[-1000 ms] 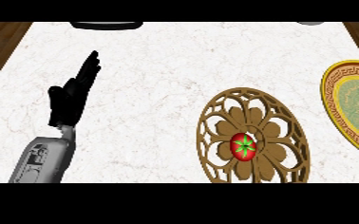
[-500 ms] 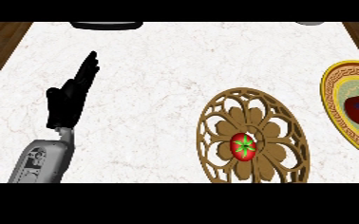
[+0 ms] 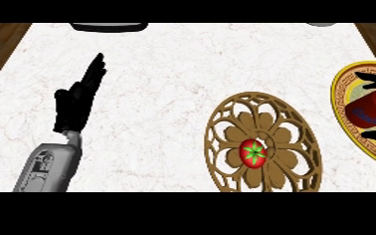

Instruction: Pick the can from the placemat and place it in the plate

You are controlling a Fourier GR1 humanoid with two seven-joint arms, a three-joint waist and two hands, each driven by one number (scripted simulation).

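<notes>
A white marble-patterned table [image 3: 183, 79] fills the head view, with strips of brown wood showing at its far left and far right corners. The left hand [image 3: 77, 102], black on a grey forearm, rests at the left side of the view with its fingers straight and pointing up and away, holding nothing and touching none of the task's things.

Low and right of centre lies the round, golden-brown openwork placemat [image 3: 262, 144], cut in a flower-like pattern of petals inside a ring of loops. On its lower middle stands a red tomato [image 3: 252, 153], seen from above as a small red oval with a bright green star-shaped mark on its top. It sits within the placemat's outline, well apart from the left hand.

At the right edge of the view is the yellow-rimmed plate [image 3: 343, 92], partly cut off, with a dark patterned band inside the rim and a pale green centre. Over the plate shows part of the black right hand [image 3: 365, 78]; only a few dark shapes are visible, and whether its fingers are spread or curled cannot be told.

A dark, flat object [image 3: 109, 26] sits at the far edge of the table, upper left, too cropped to identify.
</notes>
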